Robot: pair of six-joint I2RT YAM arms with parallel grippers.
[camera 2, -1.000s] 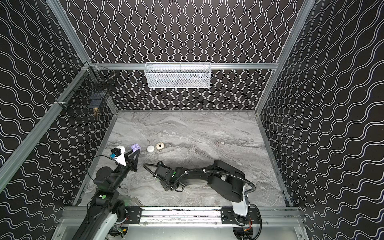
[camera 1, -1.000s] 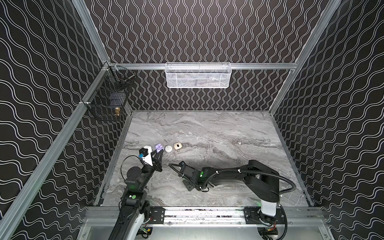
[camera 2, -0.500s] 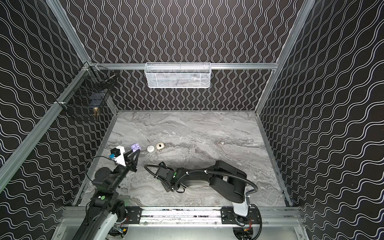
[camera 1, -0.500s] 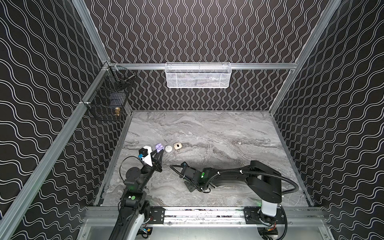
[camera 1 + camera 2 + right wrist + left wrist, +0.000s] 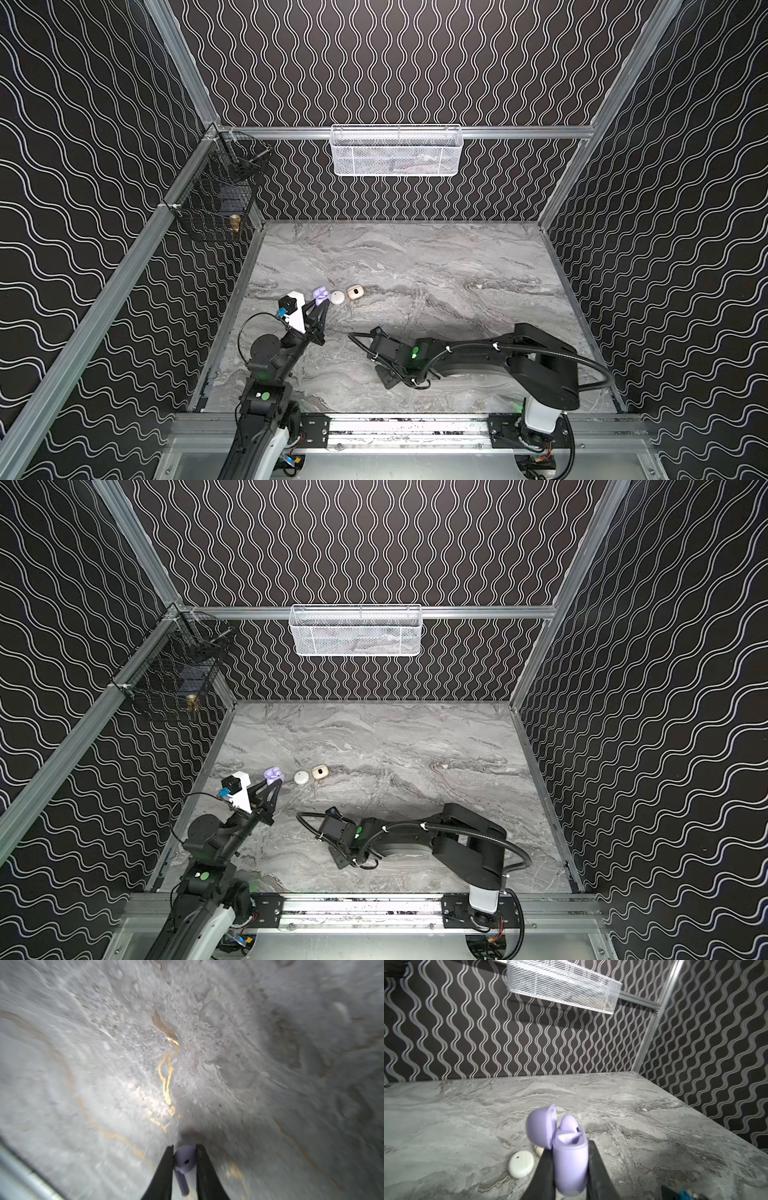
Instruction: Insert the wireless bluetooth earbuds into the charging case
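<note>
The left gripper (image 5: 570, 1147) clamps the open lavender charging case (image 5: 570, 1165), left of centre in both top views. The right gripper (image 5: 185, 1147), lower middle, pinches the lavender earbud (image 5: 185, 1160) by its rounded head (a slippery hold): it may squirt out on lifting.

A grey, marble-patterned counter (image 5: 415, 257) (image 5: 374, 737) is seen filling the floor of a walled cell; thin gold veins are shown in the close right wrist view (image 5: 166, 1076). Near its left side, two small things are laid side by side, just apart: a white round case (image 5: 337, 297) (image 5: 301, 777) (image 5: 521, 1164) and, to its right, a beige case (image 5: 354, 292) (image 5: 320, 772). To their left a lavender charging case (image 5: 320, 293) (image 5: 570, 1159) is seen, lid open; it is held up above the counter.
</note>
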